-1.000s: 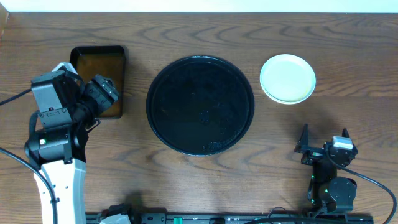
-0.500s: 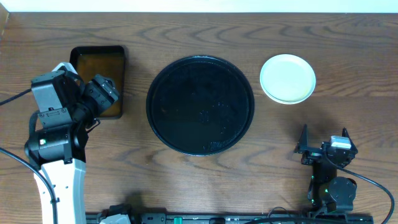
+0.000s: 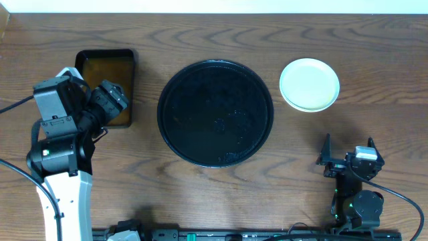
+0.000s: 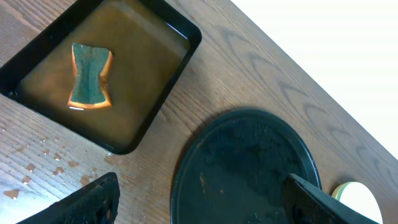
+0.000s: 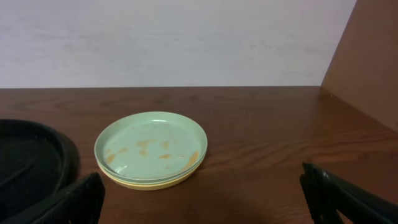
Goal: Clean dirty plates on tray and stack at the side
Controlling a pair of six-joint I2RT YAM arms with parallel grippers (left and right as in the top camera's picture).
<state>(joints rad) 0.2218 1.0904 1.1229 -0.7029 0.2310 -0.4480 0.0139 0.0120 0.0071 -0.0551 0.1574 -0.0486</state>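
Note:
The round black tray [image 3: 215, 112] lies in the middle of the table with no plate on it; its wet surface [image 4: 249, 168] shows a few faint orange specks. The plates [image 3: 309, 84] are stacked to its right. In the right wrist view the stack [image 5: 151, 148] has a mint plate on top with pale orange streaks and a yellow one at the bottom. My left gripper [image 4: 199, 205] hangs open above the table between the two trays, holding nothing. My right gripper [image 5: 202, 199] stands open low at the front right, facing the stack, well short of it.
A rectangular black tray [image 4: 180, 31] of brownish liquid sits at the far left, with a green-and-orange sponge [image 4: 91, 76] lying in it. Water drops [image 4: 37, 168] spot the wood beside it. The round tray's rim [image 5: 37, 162] lies left of the right gripper.

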